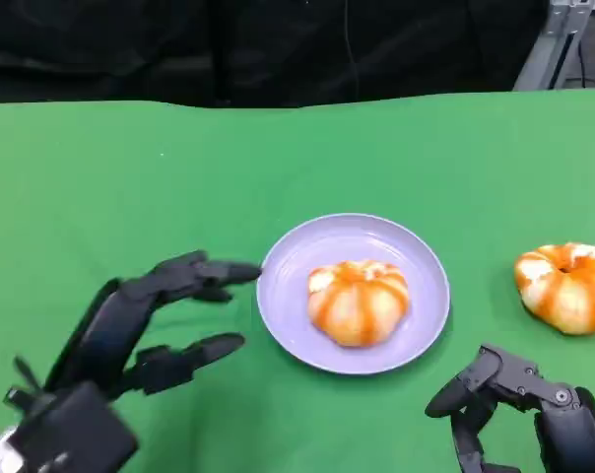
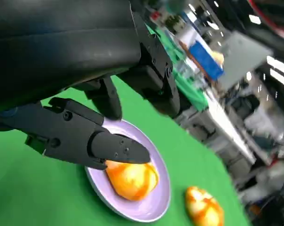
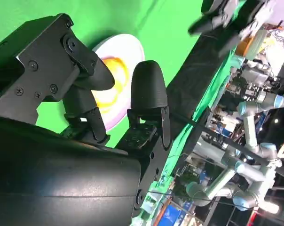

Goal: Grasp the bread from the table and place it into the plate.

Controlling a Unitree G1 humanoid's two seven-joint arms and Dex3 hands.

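Observation:
A round orange-and-white bread (image 1: 359, 301) lies in the lavender plate (image 1: 288, 281) at the middle of the green table; the same bread (image 2: 131, 179) and plate (image 2: 157, 157) appear in the left wrist view, and the bread (image 3: 113, 80) on the plate (image 3: 128, 44) in the right wrist view. A second bread (image 1: 567, 286) lies on the cloth to the right of the plate, also seen as bread (image 2: 205, 207). My left hand (image 1: 145, 330) is open just left of the plate, fingers spread, holding nothing. My right hand (image 1: 519, 409) sits near the front edge, fingers apart, empty.
The green cloth (image 1: 130, 187) covers the table, with a dark backdrop behind its far edge. A metal stand (image 1: 559, 39) rises at the back right. Other robot arms and cluttered benches (image 3: 245, 122) stand beyond the table.

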